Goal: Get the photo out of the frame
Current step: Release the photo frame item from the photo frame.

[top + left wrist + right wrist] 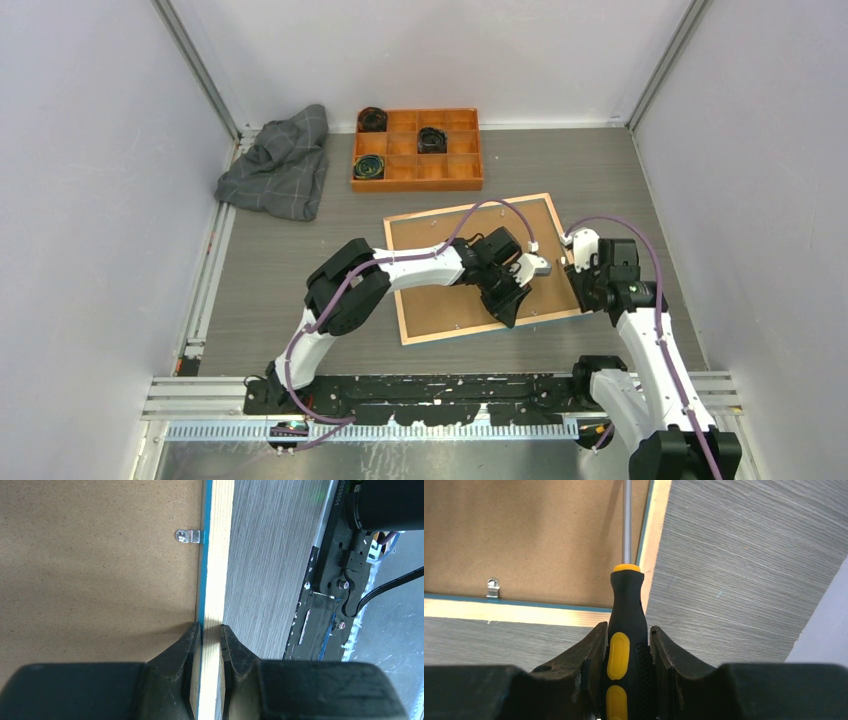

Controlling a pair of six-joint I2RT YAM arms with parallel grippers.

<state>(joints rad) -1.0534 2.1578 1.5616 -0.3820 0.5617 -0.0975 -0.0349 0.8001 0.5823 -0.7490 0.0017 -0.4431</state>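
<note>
The frame lies face down on the table, its brown backing board facing up, so the photo is hidden beneath it. My left gripper is shut on the frame's light wooden rim at the near edge, one finger on the board side and one on the outer side. A small metal clip holds the board just ahead of it. My right gripper is shut on a black and yellow screwdriver. Its steel shaft reaches over the board along the frame's right edge. Its tip is out of view.
An orange compartment tray with black rolls stands at the back. A crumpled grey cloth lies at the back left. Another clip sits on the near rim. The arms' base rail runs along the near edge, and walls close in both sides.
</note>
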